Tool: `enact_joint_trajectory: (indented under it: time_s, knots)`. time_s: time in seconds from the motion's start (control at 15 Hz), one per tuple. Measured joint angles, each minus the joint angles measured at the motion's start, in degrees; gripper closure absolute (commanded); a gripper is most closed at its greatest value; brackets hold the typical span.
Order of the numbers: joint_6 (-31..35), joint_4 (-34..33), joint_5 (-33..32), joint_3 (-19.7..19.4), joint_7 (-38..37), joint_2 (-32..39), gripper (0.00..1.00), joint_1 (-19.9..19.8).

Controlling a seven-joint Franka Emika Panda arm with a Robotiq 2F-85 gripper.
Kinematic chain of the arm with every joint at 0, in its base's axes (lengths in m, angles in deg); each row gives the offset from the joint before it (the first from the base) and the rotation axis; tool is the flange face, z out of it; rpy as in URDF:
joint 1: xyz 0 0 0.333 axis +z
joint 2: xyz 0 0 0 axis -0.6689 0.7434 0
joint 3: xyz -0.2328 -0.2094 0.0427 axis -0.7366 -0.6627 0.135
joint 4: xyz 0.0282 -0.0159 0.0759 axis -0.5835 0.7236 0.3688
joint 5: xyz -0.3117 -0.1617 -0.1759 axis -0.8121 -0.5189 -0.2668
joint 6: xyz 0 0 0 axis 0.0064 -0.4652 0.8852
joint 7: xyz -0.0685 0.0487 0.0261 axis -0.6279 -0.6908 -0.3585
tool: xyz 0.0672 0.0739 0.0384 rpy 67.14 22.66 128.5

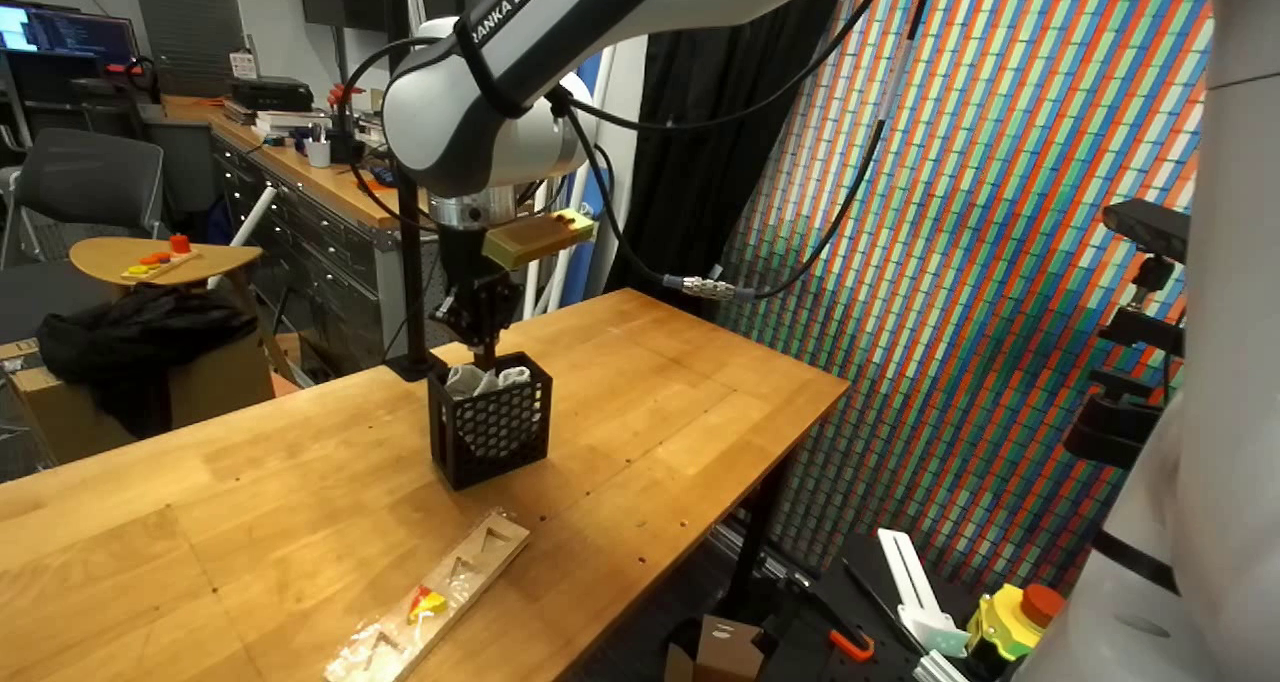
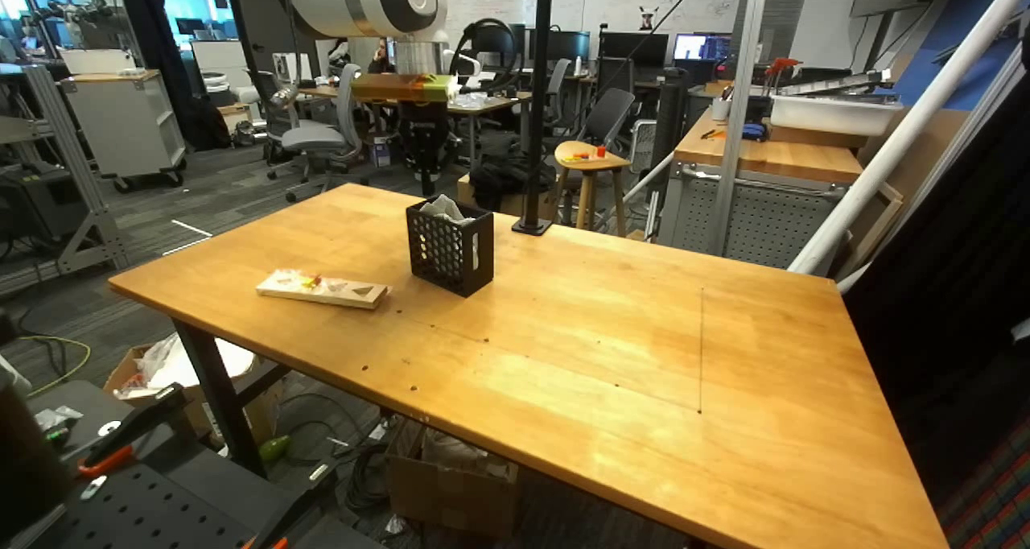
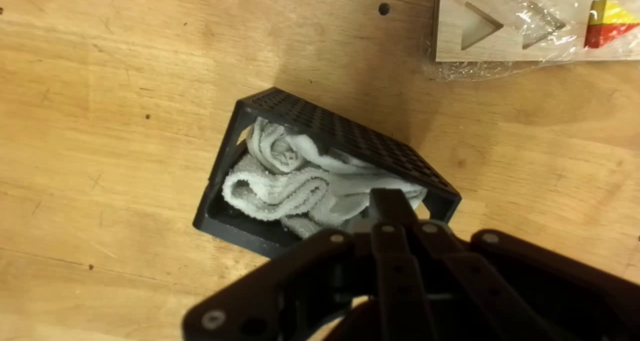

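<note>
In an exterior view, the claw (image 1: 485, 360) points down at the mouth of a black basket (image 1: 441, 437), its tip close to rim height beside pale cloth (image 1: 467, 382). That pose probably suits the basket's tall walls, which leave the top as the way in.

In an exterior view, the basket stands upright on the worktop (image 2: 595, 340) near a black post (image 2: 535, 154), a peak of cloth rising above the rim; standing on its base seems to keep the loose cloth contained. A wooden board (image 2: 338, 291) lies flat nearby.

In the wrist view, the claw's fingers (image 3: 392, 205) are fully drawn together, with nothing visible between them; they reach over the cloth near one end of the basket, and whether they touch it cannot be told. The cloth is bunched in thick folds, apparently to fit the narrow space. The basket's mouth faces up, its long axis slanting from upper left to lower right, and the cloth stretches roughly along that line. The board runs sideways, its triangular cut-outs pointing right.
</note>
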Motion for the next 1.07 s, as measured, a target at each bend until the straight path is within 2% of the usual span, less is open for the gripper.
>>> enact_joint_trajectory:
  time_s: [1.07]
  knots:
    - [0.33, -3.04, -0.36, -1.03, -0.21, 4.74, 0.99, 0.01]
